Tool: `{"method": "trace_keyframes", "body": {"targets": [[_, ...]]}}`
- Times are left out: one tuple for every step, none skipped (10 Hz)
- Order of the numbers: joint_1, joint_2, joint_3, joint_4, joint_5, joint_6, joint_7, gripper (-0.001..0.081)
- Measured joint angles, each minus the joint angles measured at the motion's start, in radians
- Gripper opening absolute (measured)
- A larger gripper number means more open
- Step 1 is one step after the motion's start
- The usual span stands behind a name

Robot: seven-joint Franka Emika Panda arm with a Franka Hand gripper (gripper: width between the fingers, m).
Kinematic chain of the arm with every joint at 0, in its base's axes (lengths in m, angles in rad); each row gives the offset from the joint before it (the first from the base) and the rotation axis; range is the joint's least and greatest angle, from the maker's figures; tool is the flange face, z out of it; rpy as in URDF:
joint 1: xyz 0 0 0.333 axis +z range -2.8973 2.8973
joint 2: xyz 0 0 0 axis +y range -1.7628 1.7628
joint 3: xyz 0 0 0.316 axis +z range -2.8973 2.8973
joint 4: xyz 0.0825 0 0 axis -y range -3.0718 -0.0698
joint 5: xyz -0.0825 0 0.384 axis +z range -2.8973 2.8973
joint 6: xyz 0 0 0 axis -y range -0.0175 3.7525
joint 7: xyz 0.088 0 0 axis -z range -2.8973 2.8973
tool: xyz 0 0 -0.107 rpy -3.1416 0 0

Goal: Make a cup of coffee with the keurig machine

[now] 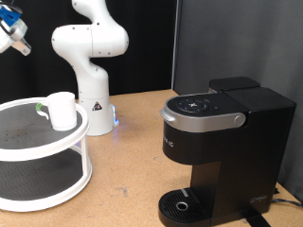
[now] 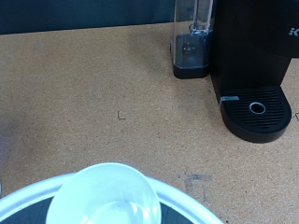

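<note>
Standing on round white shelf (image 1: 71, 147): smooth cylindrical cup (image 1: 61, 110).

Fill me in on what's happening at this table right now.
A white Panda arm is set up to brew coffee, but nothing is in its grasp yet. The gripper is raised at the exterior view's top left, above a round two-tier white stand. The cup sits on the stand's upper tier, and the wrist view looks straight down into it; it looks empty. The keurig machine stands apart at the exterior view's right, lid closed, with nothing on its drip tray.
</note>
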Motion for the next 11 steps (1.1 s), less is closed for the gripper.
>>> {"method": "trace_keyframes", "body": {"targets": [[-0.006, -0.013, 0.0, -0.006, -0.012, -0.005, 0.0, 0.0], [-0.012, -0.027, 0.0, -0.017, -0.022, -0.005, -0.001, 0.0], [-0.019, -0.043, 0.0, -0.029, -0.026, -0.005, -0.002, 0.0], [-0.024, -0.057, 0.0, -0.04, -0.028, -0.004, -0.002, 0.0], [-0.029, -0.068, 0.0, -0.051, -0.028, -0.002, -0.002, 0.0], [-0.03, -0.078, 0.0, -0.062, -0.029, 0.005, -0.002, 0.0], [-0.032, -0.083, 0.0, -0.075, -0.029, 0.017, -0.002, 0.0], [-0.033, -0.087, 0.001, -0.093, -0.035, 0.04, -0.002, 0.0], [-0.033, -0.091, 0.001, -0.116, -0.047, 0.075, -0.004, 0.0], [-0.034, -0.094, 0.001, -0.141, -0.059, 0.106, -0.007, 0.0], [-0.035, -0.096, 0.001, -0.164, -0.065, 0.134, -0.009, 0.0]]}}
